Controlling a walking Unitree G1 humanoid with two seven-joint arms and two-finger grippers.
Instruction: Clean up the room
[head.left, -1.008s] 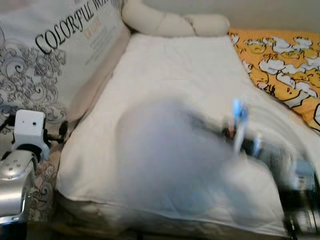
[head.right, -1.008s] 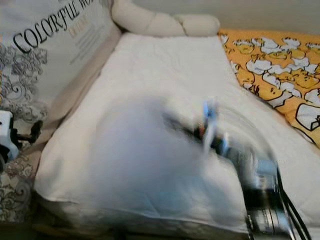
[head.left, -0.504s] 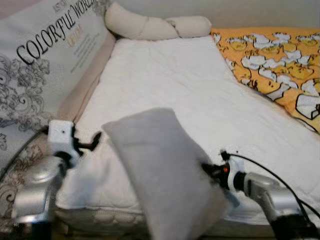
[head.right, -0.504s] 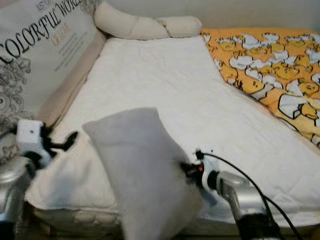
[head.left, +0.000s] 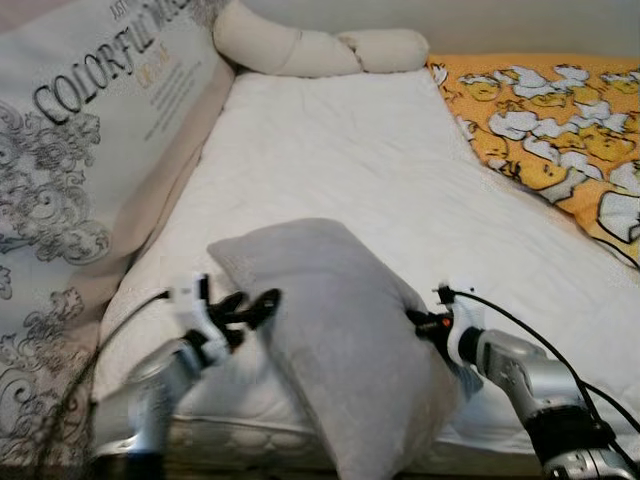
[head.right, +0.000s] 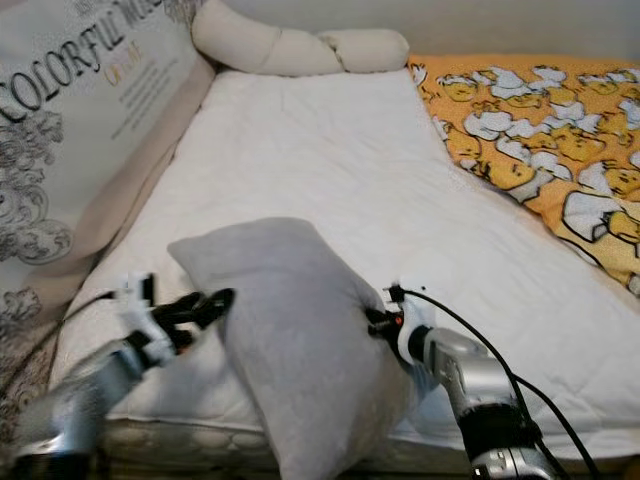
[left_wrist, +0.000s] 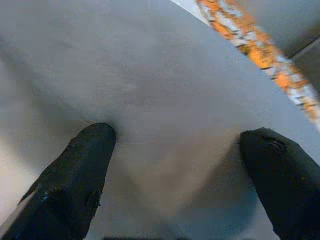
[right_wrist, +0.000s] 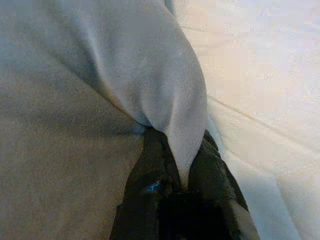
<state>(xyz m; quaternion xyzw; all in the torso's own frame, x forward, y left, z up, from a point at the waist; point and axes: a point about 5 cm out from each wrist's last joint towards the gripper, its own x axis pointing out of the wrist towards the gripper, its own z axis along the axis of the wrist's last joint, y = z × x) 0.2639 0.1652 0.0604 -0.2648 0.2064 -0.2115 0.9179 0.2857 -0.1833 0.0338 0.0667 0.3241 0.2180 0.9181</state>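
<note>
Jaws of the right gripper (right_wrist: 182, 165) are closed on a fold of the grey pillow (head.left: 340, 340), and the cloth is pinched tight between the two black fingers (right_wrist: 150, 165) in the right wrist view. Jaws of the left gripper (left_wrist: 175, 170) stand wide apart, one finger (left_wrist: 80, 165) on each side, with the grey fabric just in front of them; whether they press on it I cannot tell. In the left eye view this left gripper (head.left: 245, 308) sits at the lower left of the frame, its tips at the left edge of the pillow (the arm is somewhat blurred).

The pillow stands tilted in the lower middle of the frame, over the near edge of the white mattress (head.left: 340, 170), between the two silver arms. A black cable (head.left: 520, 330) runs along the right arm at the lower right.

At the upper left of the frame leans a big printed cushion (head.left: 90, 150) with dark letters and grey ornaments. A long cream bolster (head.left: 310, 45) lies at the top, along the far end of the mattress. An orange blanket (head.left: 550, 120) with white cartoon figures covers the upper right
</note>
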